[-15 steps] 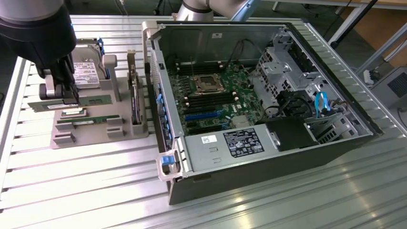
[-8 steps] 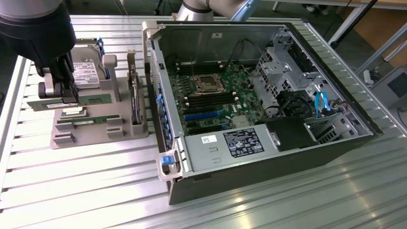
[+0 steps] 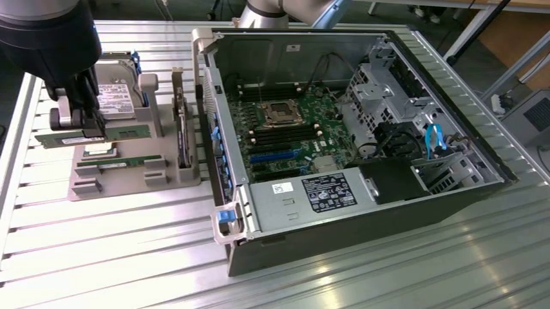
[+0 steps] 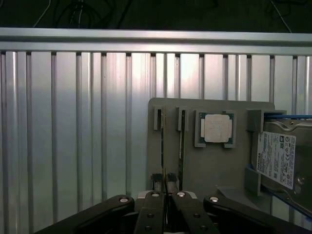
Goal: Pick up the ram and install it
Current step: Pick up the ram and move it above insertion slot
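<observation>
Hard light burns the ribbed counter (image 3: 129, 244) to white glare around the gray tray (image 3: 125, 187), while the open computer case (image 3: 284, 58) stays shaded inside. The wrist view is dim: pale sheen streaks the counter's slats, and the claw (image 4: 164, 179) sits in shadow.

The wrist (image 3: 43, 29) points straight down. The gripper (image 3: 77, 127) has both fingers (image 4: 156, 181) pinched tight on the ram (image 3: 51, 138).

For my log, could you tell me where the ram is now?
The ram sits at the exterior view's left, in the claw, beside the hard drive.
</observation>
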`<action>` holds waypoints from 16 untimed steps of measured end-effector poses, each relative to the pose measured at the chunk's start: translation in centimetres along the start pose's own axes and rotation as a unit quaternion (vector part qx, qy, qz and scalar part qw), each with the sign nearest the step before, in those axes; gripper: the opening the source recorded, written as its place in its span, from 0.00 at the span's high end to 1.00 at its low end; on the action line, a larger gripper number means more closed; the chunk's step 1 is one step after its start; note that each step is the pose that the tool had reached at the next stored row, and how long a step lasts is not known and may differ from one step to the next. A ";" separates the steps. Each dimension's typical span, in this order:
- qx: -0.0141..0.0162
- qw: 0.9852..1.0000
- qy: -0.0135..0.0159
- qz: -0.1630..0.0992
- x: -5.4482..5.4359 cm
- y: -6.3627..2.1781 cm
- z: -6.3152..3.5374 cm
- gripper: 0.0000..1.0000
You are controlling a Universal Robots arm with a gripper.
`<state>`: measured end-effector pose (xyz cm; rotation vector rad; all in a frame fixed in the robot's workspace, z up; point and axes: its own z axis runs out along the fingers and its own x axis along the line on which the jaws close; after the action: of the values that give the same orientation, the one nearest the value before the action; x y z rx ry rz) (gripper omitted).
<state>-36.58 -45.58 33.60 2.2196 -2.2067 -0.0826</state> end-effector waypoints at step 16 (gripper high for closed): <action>0.000 1.000 0.000 0.000 0.0 0.04 -0.79 0.88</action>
<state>-36.58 -45.57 34.39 2.2196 -2.2068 -0.0827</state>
